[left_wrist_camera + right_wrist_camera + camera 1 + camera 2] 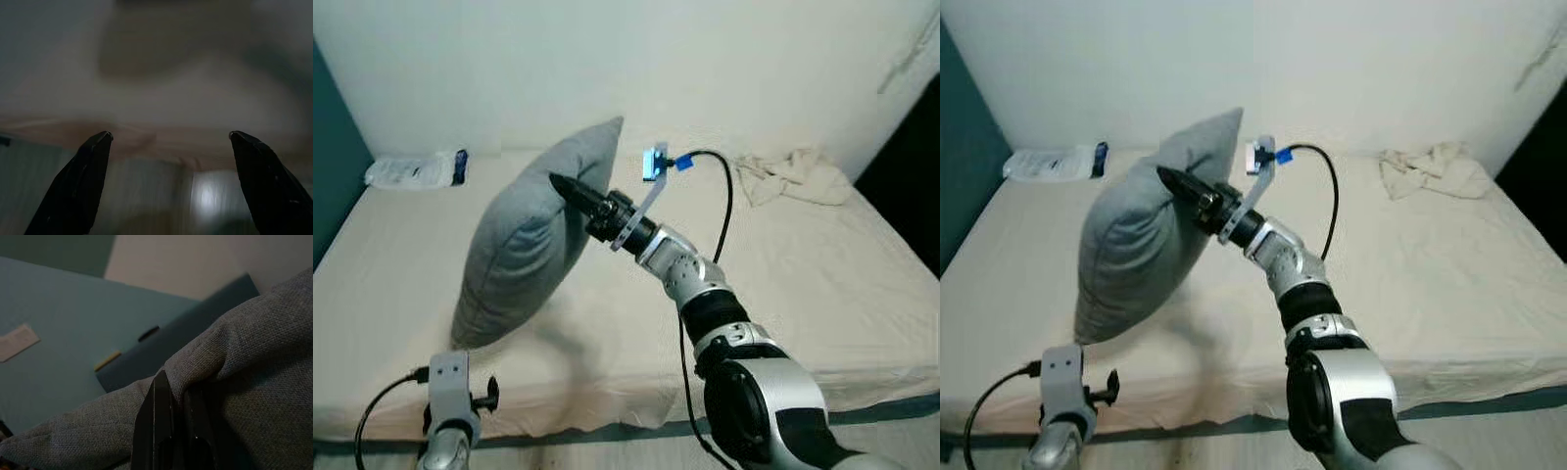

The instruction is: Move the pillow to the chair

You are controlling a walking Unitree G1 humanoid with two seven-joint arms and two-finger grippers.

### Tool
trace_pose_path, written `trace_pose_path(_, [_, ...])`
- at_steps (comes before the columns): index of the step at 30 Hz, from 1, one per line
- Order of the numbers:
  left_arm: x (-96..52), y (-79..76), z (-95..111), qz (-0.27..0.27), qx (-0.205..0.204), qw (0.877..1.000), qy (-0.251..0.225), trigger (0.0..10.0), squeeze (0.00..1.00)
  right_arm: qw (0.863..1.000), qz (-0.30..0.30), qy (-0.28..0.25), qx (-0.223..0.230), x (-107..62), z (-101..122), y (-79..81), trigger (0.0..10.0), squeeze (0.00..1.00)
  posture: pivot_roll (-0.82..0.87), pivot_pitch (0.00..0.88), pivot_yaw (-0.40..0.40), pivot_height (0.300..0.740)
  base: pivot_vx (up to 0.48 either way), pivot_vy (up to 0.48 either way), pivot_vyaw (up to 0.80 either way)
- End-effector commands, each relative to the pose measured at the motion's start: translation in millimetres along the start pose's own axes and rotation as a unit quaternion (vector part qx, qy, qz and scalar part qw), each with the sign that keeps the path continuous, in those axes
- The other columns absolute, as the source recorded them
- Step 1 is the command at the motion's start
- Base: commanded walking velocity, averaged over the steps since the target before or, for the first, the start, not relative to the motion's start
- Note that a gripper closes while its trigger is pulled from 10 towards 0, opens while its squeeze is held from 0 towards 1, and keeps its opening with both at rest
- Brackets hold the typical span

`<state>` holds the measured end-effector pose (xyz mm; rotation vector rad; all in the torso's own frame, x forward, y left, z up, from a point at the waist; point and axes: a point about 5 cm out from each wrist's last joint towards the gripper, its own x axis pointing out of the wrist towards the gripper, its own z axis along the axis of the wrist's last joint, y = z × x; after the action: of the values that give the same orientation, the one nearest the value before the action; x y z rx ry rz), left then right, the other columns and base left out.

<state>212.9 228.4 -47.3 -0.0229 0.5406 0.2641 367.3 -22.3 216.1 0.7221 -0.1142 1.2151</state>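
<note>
A grey pillow (524, 245) hangs lifted above the cream bed (822, 284), one corner up and its lower end close over the mattress near the front edge. My right gripper (564, 186) is shut on the pillow's right edge near the top, with my right arm stretched out over the bed. In the right wrist view the black fingers (159, 426) pinch a fold of the grey fabric (254, 362). My left gripper (168, 139) is open with nothing between its fingers, and its wrist (450, 387) stays low at the bed's front edge.
A clear plastic packet (416, 169) lies at the bed's far left corner. A crumpled cream cloth (793, 176) lies at the far right by the white wall. A teal wall (333, 166) borders the left side. Pale grey floor (901, 436) runs below the mattress edge.
</note>
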Motion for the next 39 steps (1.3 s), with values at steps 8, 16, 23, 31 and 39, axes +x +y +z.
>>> trace_pose_path(8, [-21.3,10.7,-47,0.028,0.015,0.994,0.108,10.0,0.00,0.993,-0.051,0.100,-0.027,-7.8,-40,-5.9,0.0,0.00,0.08,0.025,-0.102,0.740,0.000,0.000,0.00])
trace_pose_path(16, [-35.8,16.7,-71,0.035,0.032,0.985,0.166,10.0,0.00,0.985,-0.078,0.151,-0.023,-14.5,-70,-6.1,10.0,0.00,0.08,0.019,-0.099,0.740,0.000,0.000,0.00])
trace_pose_path(23, [-49.0,19.6,-89,0.036,0.048,0.976,0.209,10.0,0.00,0.960,-0.131,0.239,-0.062,-33.8,-102,-13.8,10.0,0.00,0.09,0.007,-0.102,0.740,0.000,0.000,0.00])
trace_pose_path(31, [-65.0,19.4,-108,0.039,0.049,0.966,0.249,10.0,0.00,0.936,-0.078,0.342,-0.025,-66.5,-157,0.2,10.0,0.00,0.10,0.011,-0.107,0.740,0.000,0.000,0.00])
trace_pose_path(39, [-74.8,16.7,-119,0.032,0.058,0.960,0.273,10.0,0.00,0.914,-0.121,0.386,0.000,-94.6,-188,3.3,10.0,0.00,0.10,0.000,-0.105,0.740,0.000,0.000,0.00])
